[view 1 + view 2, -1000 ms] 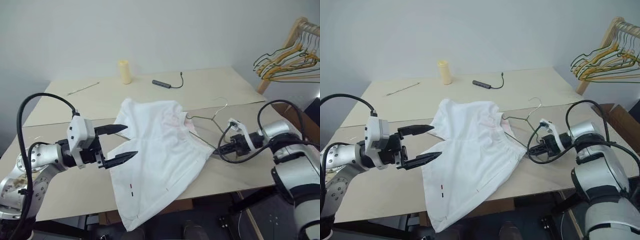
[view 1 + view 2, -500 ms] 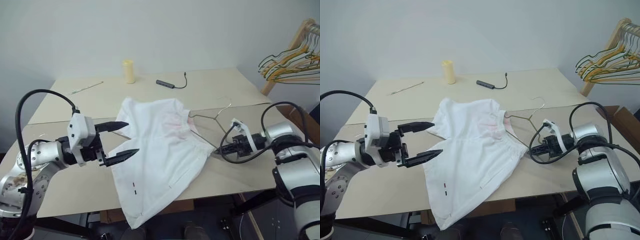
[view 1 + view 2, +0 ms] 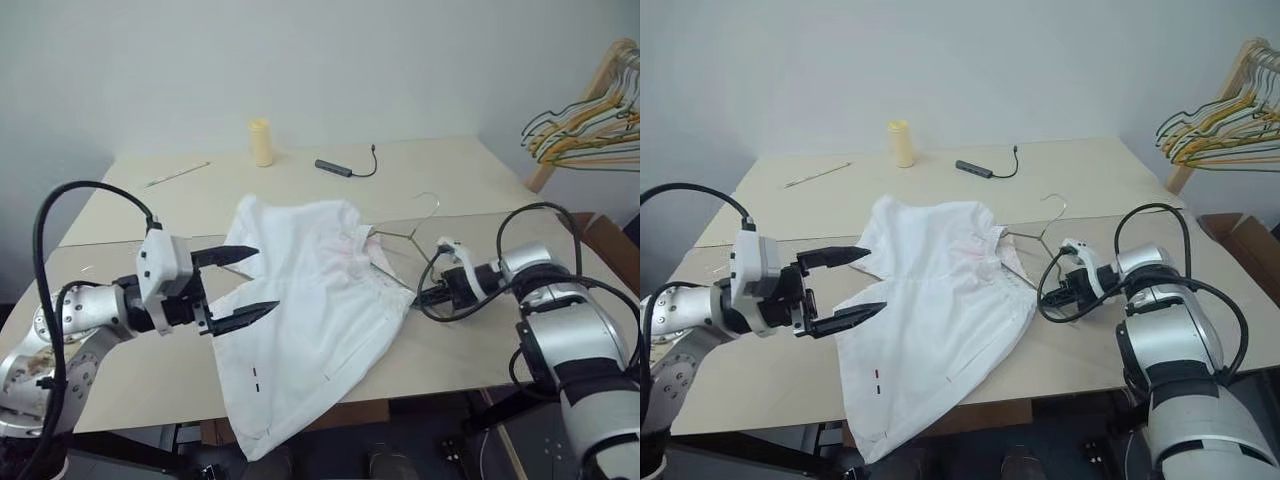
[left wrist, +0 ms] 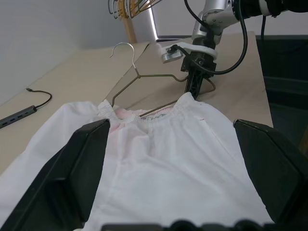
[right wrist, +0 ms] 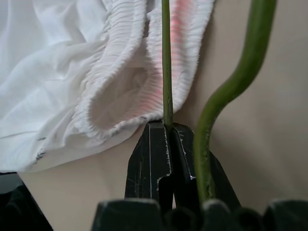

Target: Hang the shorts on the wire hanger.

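The right pincer (image 3: 418, 296) is clamped shut on the wire hanger (image 3: 398, 236), its two black fingers (image 5: 155, 159) pinching the thin wire right at the gathered waistband of the shorts (image 3: 300, 310). From that grip the hanger runs away across the table (image 3: 450, 340), partly tucked into the waistband opening, with its curved hook lying on the bare tabletop just beyond the fabric. The shorts spread out from the right pincer toward the other arm, flat on the table, one leg drooping over the near edge; two tiny dark marks sit near that hem.

On the far side of the shorts, the left pincer (image 3: 236, 287) hovers with its fingers spread wide, gripping nothing, its tips over the edge of the white cloth.

Further off, past the shorts, a pale yellow cylinder (image 3: 260, 142) stands at the table's far side, with a dark cable adapter (image 3: 340, 167) lying near it. A bunch of yellow and dark hangers (image 3: 590, 135) hangs on a wooden rack beyond the right arm.
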You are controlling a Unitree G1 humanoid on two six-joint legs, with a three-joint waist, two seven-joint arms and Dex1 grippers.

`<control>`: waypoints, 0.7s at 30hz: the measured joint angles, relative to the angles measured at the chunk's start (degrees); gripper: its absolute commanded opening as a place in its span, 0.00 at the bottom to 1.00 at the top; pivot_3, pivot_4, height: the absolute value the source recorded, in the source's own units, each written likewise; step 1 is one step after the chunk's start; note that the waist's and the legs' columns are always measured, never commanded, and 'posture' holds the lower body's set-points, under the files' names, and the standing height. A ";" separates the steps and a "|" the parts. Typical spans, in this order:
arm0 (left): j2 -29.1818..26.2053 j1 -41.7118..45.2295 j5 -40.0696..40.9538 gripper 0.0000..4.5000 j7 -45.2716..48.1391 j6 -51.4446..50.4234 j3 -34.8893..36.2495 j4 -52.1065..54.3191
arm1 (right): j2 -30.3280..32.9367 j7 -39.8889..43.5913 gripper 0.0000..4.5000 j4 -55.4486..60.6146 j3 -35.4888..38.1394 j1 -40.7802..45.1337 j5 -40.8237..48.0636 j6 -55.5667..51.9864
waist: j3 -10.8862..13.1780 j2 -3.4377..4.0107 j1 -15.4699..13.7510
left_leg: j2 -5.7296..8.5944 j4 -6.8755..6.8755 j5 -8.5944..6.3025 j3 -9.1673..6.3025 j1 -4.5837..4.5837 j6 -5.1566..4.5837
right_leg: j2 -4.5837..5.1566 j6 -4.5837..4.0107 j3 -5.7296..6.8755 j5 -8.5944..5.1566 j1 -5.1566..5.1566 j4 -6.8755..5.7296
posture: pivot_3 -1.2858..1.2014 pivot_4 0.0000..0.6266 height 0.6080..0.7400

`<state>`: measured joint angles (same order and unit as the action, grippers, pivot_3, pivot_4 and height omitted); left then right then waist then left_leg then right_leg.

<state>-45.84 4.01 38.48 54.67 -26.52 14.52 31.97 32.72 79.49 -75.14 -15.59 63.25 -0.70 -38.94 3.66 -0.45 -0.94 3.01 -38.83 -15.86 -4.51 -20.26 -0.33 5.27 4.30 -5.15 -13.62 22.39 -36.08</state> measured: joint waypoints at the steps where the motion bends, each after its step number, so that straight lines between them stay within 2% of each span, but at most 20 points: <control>1: -0.02 -0.24 0.03 0.99 -0.12 0.00 0.21 0.35 | 0.17 0.06 0.00 -0.09 0.40 0.18 -0.29 0.00 | 0.00 0.00 -0.04 | 0.00 0.01 0.00 0.00 0.00 0.00 | 0.00 0.00 0.00 0.00 0.00 0.00 | 0.60 0.05 1.00; 5: -0.14 -1.35 0.09 0.99 -0.67 0.00 0.65 1.26 | 0.27 0.77 0.00 -0.30 0.89 0.74 -1.41 0.04 | 0.00 0.01 -0.04 | -0.01 0.01 0.00 0.00 0.03 0.00 | -0.02 -0.01 0.01 -0.01 -0.02 -0.02 | 0.60 0.05 1.00; 9: -0.20 -1.72 0.12 0.99 -1.42 -0.01 0.75 1.48 | -0.67 6.09 0.00 -0.56 -0.02 0.74 -4.06 0.36 | 0.00 0.01 -0.03 | -0.01 0.01 0.00 0.00 0.03 0.00 | -0.03 -0.01 0.01 -0.01 -0.02 -0.03 | 0.61 0.04 1.00; 12: -0.39 -2.14 0.17 0.99 -1.50 -0.01 1.19 2.01 | -1.47 7.13 0.00 -0.83 -0.09 0.81 -5.27 0.52 | 0.00 0.01 -0.08 | 0.00 0.02 0.00 -0.01 0.03 0.00 | -0.02 -0.01 0.01 -0.01 -0.01 -0.03 | 0.61 0.04 1.00; 19: -0.73 -4.33 1.42 0.99 -1.80 -0.04 2.70 3.37 | -3.36 -2.00 0.00 -2.14 4.28 2.58 -5.29 -0.54 | 0.00 0.01 -0.65 | 0.00 0.06 0.02 -0.04 0.03 0.04 | -0.02 -0.04 0.02 -0.02 0.03 -0.06 | 0.62 0.04 1.00; 21: -0.73 -4.68 1.55 0.99 -2.06 -0.04 2.95 3.41 | -3.99 -1.39 0.00 -2.24 4.44 2.98 -5.48 -0.53 | 0.00 0.01 -0.81 | -0.01 0.08 0.02 -0.03 0.03 0.04 | -0.03 -0.04 0.02 -0.02 0.04 -0.06 | 0.62 0.04 1.00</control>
<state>-46.57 -0.67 40.03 52.60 -26.56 17.47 35.38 28.73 78.10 -77.38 -11.15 66.24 -6.19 -39.46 3.67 -0.44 -1.75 3.00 -38.75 -15.84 -4.54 -20.23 -0.30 5.24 4.25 -5.13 -13.64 22.44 -36.14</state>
